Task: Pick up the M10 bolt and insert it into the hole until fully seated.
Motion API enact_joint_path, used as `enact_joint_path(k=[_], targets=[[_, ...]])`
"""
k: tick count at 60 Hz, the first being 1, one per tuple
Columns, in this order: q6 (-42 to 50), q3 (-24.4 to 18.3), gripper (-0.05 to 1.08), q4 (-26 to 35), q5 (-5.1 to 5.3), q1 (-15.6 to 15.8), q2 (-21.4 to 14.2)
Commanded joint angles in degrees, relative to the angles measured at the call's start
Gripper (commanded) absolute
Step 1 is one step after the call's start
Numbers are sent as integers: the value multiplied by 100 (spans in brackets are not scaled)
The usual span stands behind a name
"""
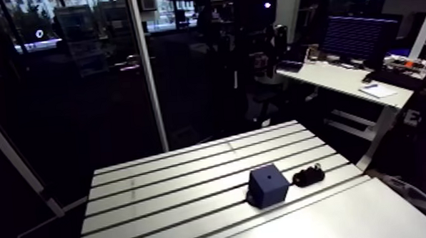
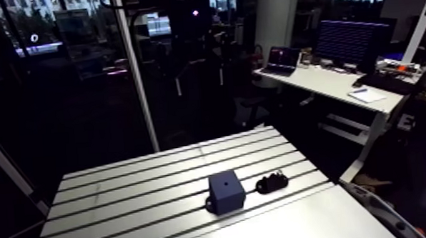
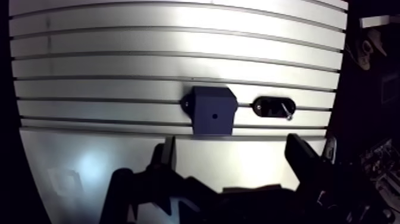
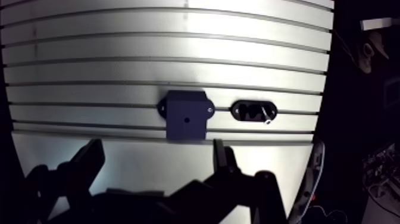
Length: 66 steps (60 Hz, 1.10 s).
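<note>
Hovering with fingers spread wide, the claw (image 3: 233,154) grasps nothing. We find the dark-blue block (image 3: 212,111) directly ahead of it, fixed over a slot in the worktop (image 3: 119,59). Its hole (image 3: 214,116) faces upward, evidently for insertion from above. The M10 bolt (image 3: 284,109) stands ahead of one finger in a black cradle (image 3: 265,107) beside the block, probably to stop it toppling.

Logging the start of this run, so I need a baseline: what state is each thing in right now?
gripper: open, holding nothing, short of the block.
bolt: standing in its holder, not gripped.
black holder: flat on the table, beside the block, apart from it.
blue block: sitting on the table, not touched.
hole: in the block's top face, empty.
</note>
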Motion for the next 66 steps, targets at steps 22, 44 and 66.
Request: enact_joint_path(k=[22,44,66], targets=[[-335,423,1,-603,8,-632,-94],[-540,720,1,-881,53,-1042,-103],[-637,1009,1,-1229,87,-1321,-15]])
